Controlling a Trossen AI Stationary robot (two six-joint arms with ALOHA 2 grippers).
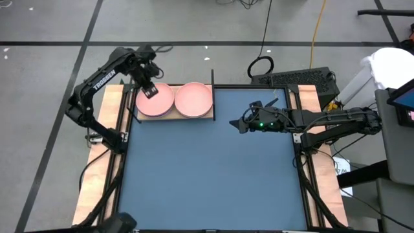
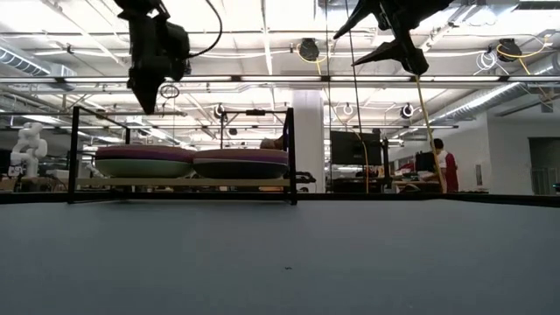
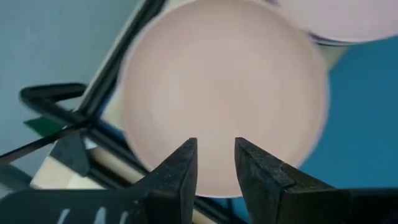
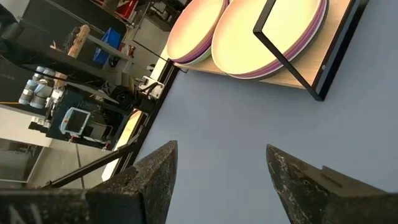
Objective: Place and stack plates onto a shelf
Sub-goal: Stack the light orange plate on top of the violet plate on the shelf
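Two stacks of plates [image 1: 174, 100] sit side by side on the shelf [image 1: 208, 115] — salmon ones on top — left gripper [image 1: 150, 90] slightly parted above them, right gripper [image 1: 240, 123] open, empty, over the mat [image 1: 213, 175].

Two stacks of plates on the shelf.
Left stack [image 1: 155, 100] and right stack [image 1: 193, 99], each topped by a salmon-pink plate, lie side by side on the light-wood shelf [image 1: 208, 117] with black posts.

Blue-grey mat [image 1: 213, 168] on the table, yellow cable [image 1: 317, 32] on the floor, person [image 2: 440, 164] far behind
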